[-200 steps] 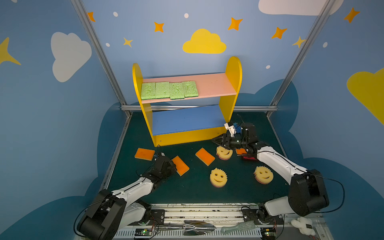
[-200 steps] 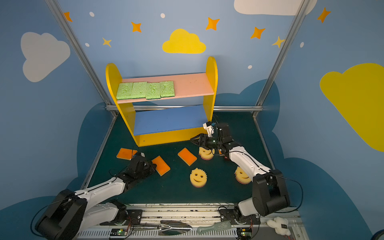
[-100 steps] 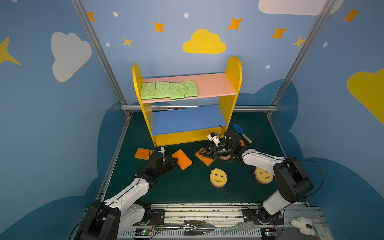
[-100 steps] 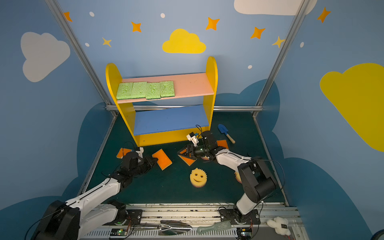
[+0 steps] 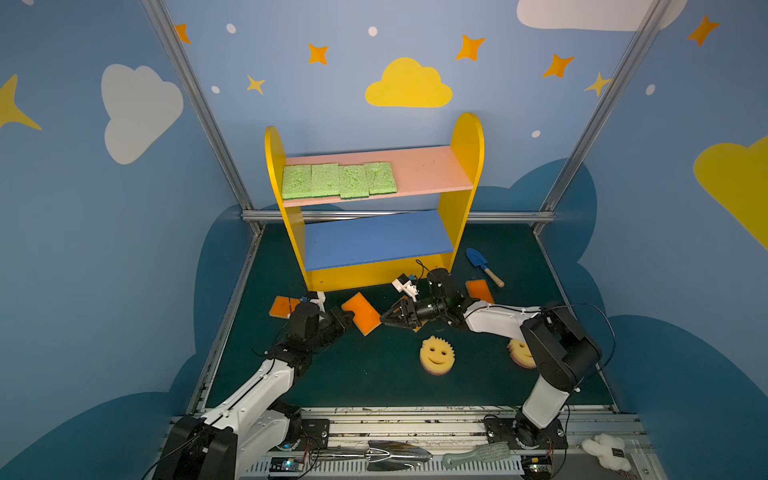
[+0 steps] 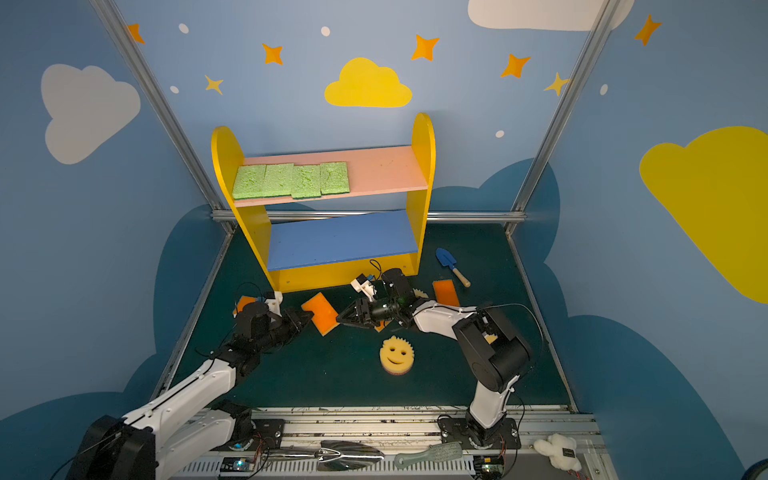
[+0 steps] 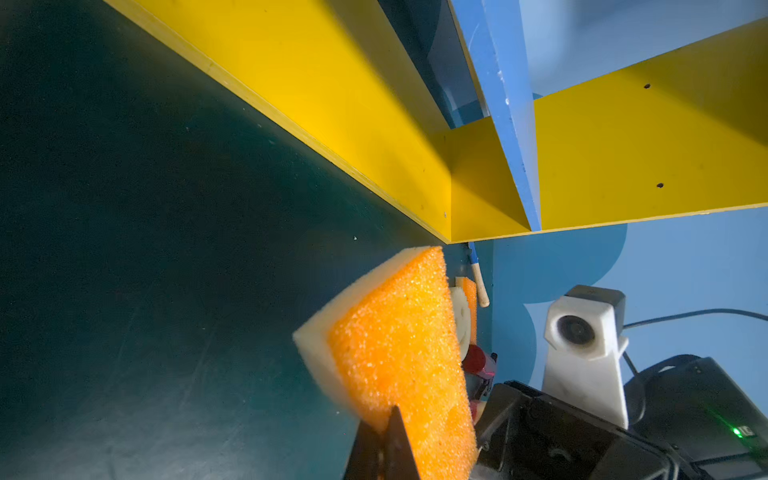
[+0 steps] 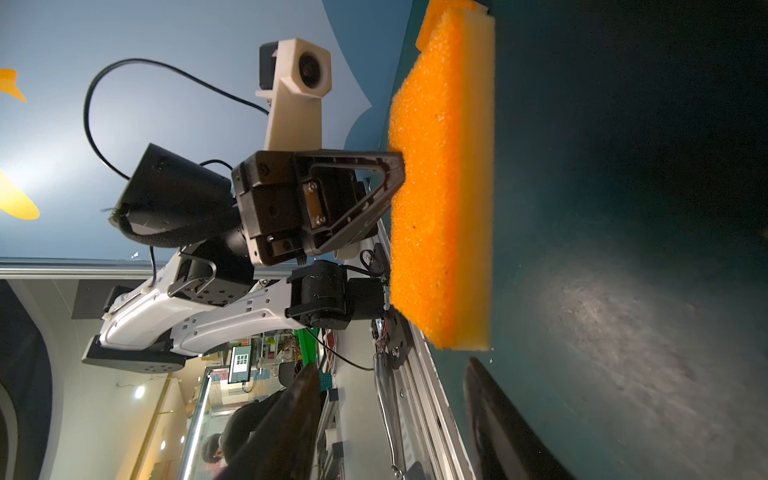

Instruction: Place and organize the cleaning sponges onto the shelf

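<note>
Both top views first: the shelf (image 5: 467, 166) stands far and central on the green mat (image 5: 374, 386). Four green sponges (image 5: 338, 180) sit side by side on the left half of its pink upper board (image 5: 428, 170). Count four orange sponges on the near side. The leftmost orange sponge (image 5: 279, 306) is half behind the left arm. The held orange sponge (image 5: 360, 313) is pinched at its edge by the left gripper (image 5: 347, 319). A sliver of a third orange sponge (image 5: 417, 328) shows under the right gripper (image 5: 384, 320). The rightmost orange sponge (image 5: 480, 291) lies just beside the blue shovel (image 5: 482, 266). Now the smiley sponges: an open smiley (image 5: 436, 356) near the middle and a second smiley (image 5: 519, 353) partly behind the right arm. In a top view, a jagged yellow edge (image 6: 420, 294) peeks past the right wrist.

Left wrist view: the fingers (image 7: 399, 449) are clamped on the held orange sponge (image 7: 399, 345), in front of the shelf's yellow base (image 7: 353, 116).

Right wrist view: its dark fingers (image 8: 498, 415) stand spread with nothing between, aimed at that same sponge, low over the mat; touching or not, can't tell.
</note>
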